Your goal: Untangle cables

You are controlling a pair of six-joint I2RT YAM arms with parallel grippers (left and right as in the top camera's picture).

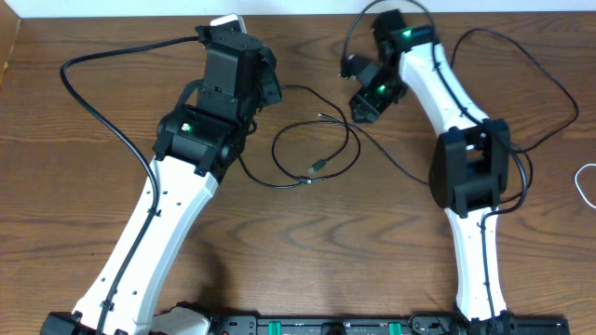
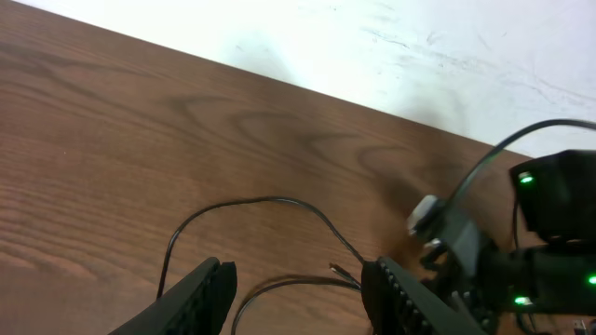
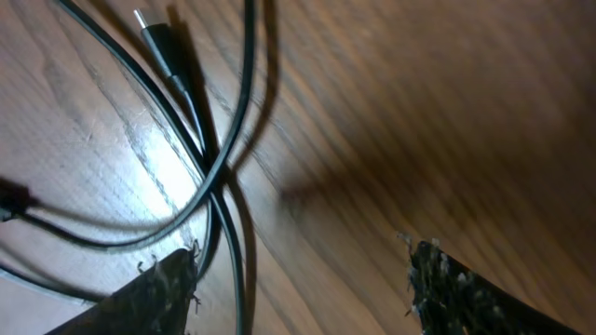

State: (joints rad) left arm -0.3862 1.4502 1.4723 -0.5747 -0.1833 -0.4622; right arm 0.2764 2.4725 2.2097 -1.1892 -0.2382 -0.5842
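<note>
Thin black cables (image 1: 346,140) lie in a loose loop on the wooden table, with a small plug end (image 1: 319,166) at the loop's near side. My left gripper (image 1: 270,84) hangs at the loop's left, open; in the left wrist view its jaws (image 2: 298,293) stand apart above a black cable (image 2: 270,200) on the table. At the loop's upper right my right gripper (image 1: 359,107) is low over the wood. In the right wrist view it (image 3: 298,288) is open, two black cables (image 3: 214,177) cross just beside its left finger (image 3: 154,298), and a plug (image 3: 158,42) lies beyond.
A white cable (image 1: 585,181) curls at the table's right edge. Thicker black arm cables (image 1: 93,102) arc over the left and right of the table. The table's far edge (image 2: 279,79) meets a white surface behind it.
</note>
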